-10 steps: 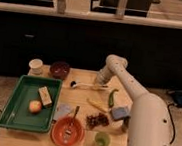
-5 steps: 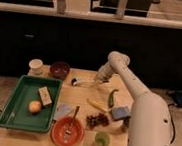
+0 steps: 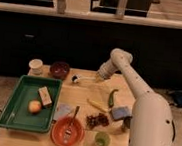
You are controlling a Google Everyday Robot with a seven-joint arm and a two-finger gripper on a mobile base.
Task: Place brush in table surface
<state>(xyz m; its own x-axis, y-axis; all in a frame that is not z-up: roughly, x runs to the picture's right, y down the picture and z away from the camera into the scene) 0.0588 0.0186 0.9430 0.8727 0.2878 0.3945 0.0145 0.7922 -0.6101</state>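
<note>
Slim white-handled brush [image 3: 85,79], small dark head, held over plank-wood table [image 3: 84,93] near far edge. Gripper [image 3: 100,76] holds handle's right end. One rectangular green tray [image 3: 24,90]; two round bowls — dark bowl [image 3: 59,69], orange bowl [image 3: 57,132].

The single white arm [image 3: 148,125] enters from the lower right. Its thick lower segment rises up and to the left across the right side of the counter [image 3: 89,93]. At the top it bends in a rounded elbow [image 3: 121,56] above the counter's far edge. From there a shorter, slimmer wrist section [image 3: 109,66] slopes down and to the left. The end effector [image 3: 101,75] hangs at its tip, pointing downward, low over the far middle of the counter. Whether it touches the surface cannot be told.
</note>
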